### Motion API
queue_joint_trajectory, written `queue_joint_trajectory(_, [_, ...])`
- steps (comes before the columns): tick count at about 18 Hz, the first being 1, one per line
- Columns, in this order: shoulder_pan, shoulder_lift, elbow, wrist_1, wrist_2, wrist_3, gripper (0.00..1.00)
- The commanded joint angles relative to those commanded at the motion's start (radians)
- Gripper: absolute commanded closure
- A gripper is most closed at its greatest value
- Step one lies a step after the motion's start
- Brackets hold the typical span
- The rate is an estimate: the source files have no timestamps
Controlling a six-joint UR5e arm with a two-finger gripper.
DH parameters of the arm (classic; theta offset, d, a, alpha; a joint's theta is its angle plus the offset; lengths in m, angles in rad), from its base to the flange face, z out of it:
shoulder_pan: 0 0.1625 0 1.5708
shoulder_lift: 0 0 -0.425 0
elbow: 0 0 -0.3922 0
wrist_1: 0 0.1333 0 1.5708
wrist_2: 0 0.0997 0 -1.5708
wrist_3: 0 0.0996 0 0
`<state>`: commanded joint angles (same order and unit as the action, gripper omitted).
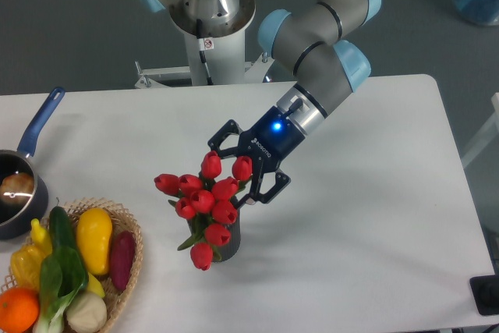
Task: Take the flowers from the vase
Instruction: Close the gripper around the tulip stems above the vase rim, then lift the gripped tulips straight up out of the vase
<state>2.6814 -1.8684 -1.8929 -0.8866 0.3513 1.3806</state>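
The flowers (204, 200), a bunch of red tulip buds with green leaves, stand in the vase (231, 242), a short dark grey ribbed cylinder near the middle of the table. My gripper (232, 171) is open at the bunch's upper right. Its far finger reaches behind the topmost bud and its near finger sits just right of the upper buds, so the two top right buds lie between the fingers. The vase is mostly hidden by the buds and leaves.
A wicker basket (131, 241) of vegetables and an orange sits at the front left corner. A dark saucepan (17, 193) with a blue handle lies at the left edge. The robot base (209, 13) stands behind the table.
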Motion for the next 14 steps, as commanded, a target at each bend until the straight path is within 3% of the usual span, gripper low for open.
queue_joint_trajectory(14, [0.003,0.058,0.015,0.002,-0.086,-0.037,1.0])
